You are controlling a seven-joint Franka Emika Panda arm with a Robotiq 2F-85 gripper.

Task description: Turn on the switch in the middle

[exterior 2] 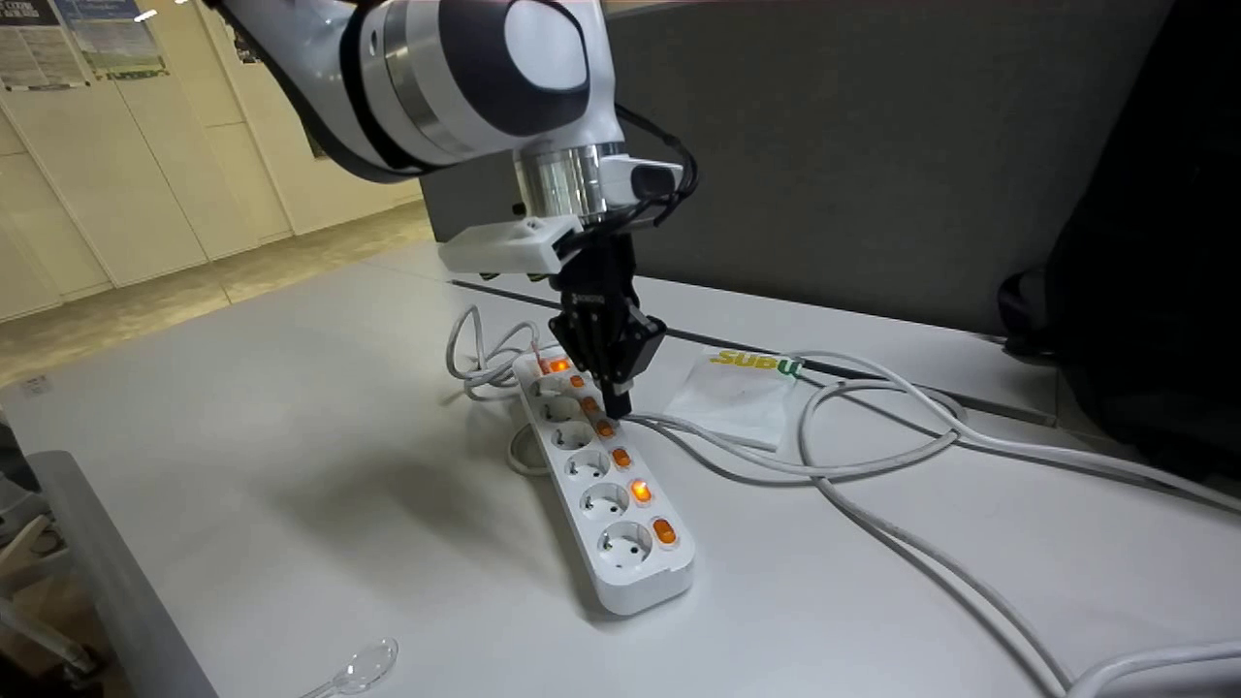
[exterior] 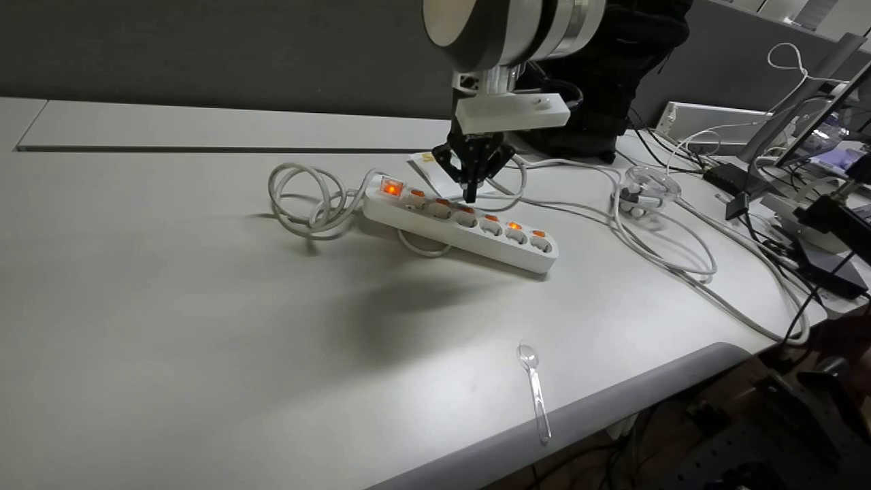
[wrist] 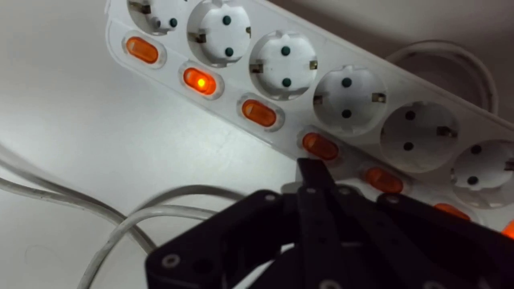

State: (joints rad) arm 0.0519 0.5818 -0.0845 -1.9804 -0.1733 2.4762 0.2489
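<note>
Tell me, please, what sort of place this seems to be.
Probably an office, or perhaps a lab: a gray partition stands along the back of a white desk, and in an exterior view posters show on the wall in the background.

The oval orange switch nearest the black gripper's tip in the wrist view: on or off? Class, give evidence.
Off: this dull orange switch shows no glow, while the lit orange switch two along shines.

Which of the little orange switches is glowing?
On the power strip, the little switch second from the end opposite the big switch: it shines; the other five little ones look unlit.
</note>
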